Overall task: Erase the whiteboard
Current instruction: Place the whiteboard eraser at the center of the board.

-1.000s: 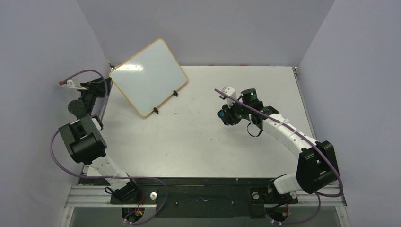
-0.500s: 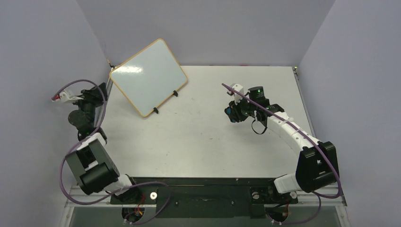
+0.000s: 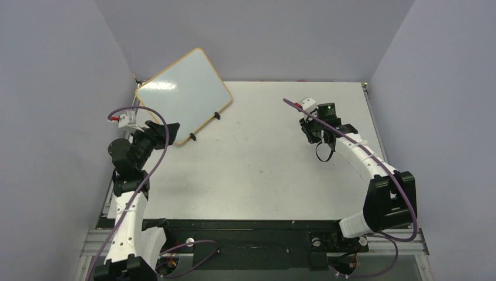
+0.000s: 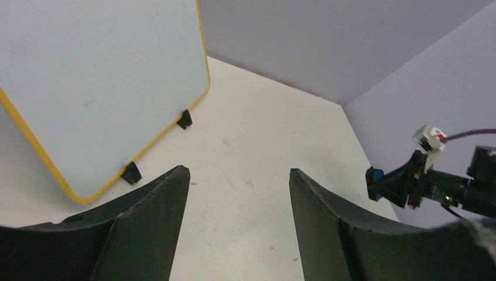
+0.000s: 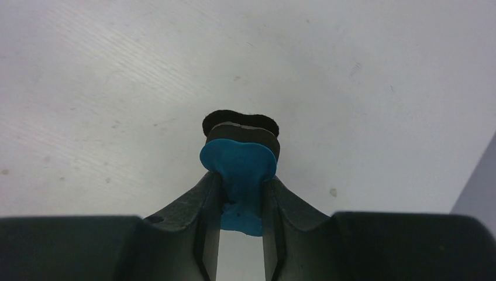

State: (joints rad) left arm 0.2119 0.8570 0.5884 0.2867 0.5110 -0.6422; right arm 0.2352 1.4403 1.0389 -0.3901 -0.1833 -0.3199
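The whiteboard (image 3: 184,93) is at the far-left corner of the table (image 3: 251,175), propped up at a tilt with one corner pointing at the back wall (image 3: 251,35). It has a thin yellow frame and a glossy white face with a bit of glare near the left corner. Its lower edge sits in two small black stand feet (image 3: 192,138) on the tabletop. In the left wrist view the board (image 4: 99,88) fills the upper left, and both feet (image 4: 131,172) show along the bottom edge.

The left gripper (image 3: 158,130) is just beside the board's near-left edge, not touching it. Its jaws are spread wide with only bare table between the fingers (image 4: 152,222).

The right gripper (image 3: 308,130) is well apart from the board, over the right-centre of the table. It is clamped on a small blue eraser (image 5: 238,167), squeezed between the two fingers (image 5: 199,211). The black pad end of the eraser sticks out past the fingertips, facing the table. The pad does not touch the surface. The left wrist view also catches the blue block at the tip of the right gripper (image 4: 386,184).
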